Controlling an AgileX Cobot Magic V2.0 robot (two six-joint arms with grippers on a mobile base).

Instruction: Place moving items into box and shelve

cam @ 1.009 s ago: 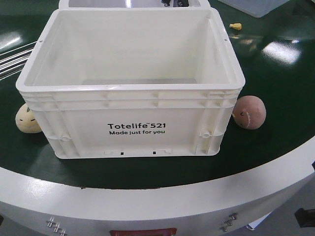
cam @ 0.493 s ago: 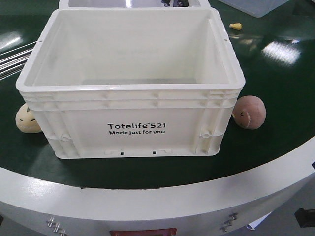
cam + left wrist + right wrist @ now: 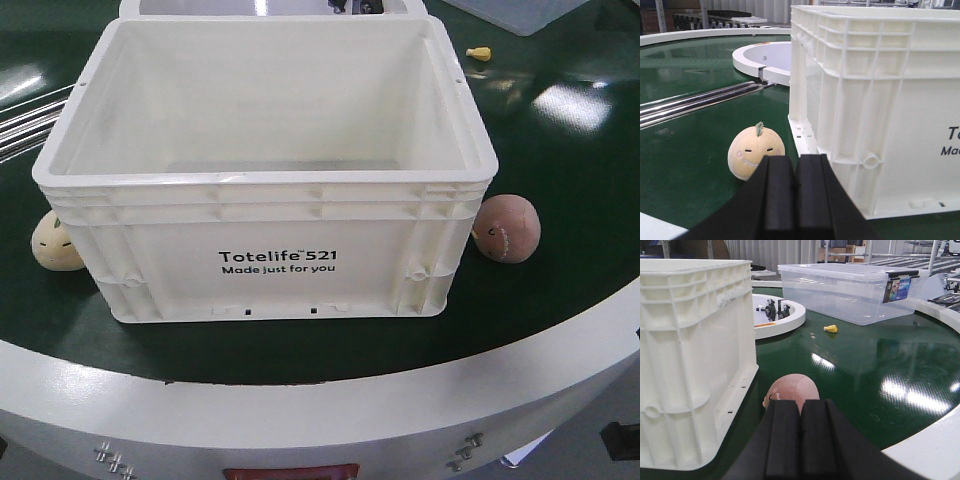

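Left wrist-mounted view: left tool [image 3: 795, 200], closed and empty, faces the cream ball [image 3: 756, 152] beside the box [image 3: 880, 100], near the counter's [image 3: 685, 165] front edge; right tool [image 3: 800, 440] likewise faces the pink ball [image 3: 792, 387]. Advancing closed may roll either ball away.

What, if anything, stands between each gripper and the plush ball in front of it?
Nothing visible. The left gripper faces the cream ball, the right gripper the pink ball; the box stands beside each path, not across it.
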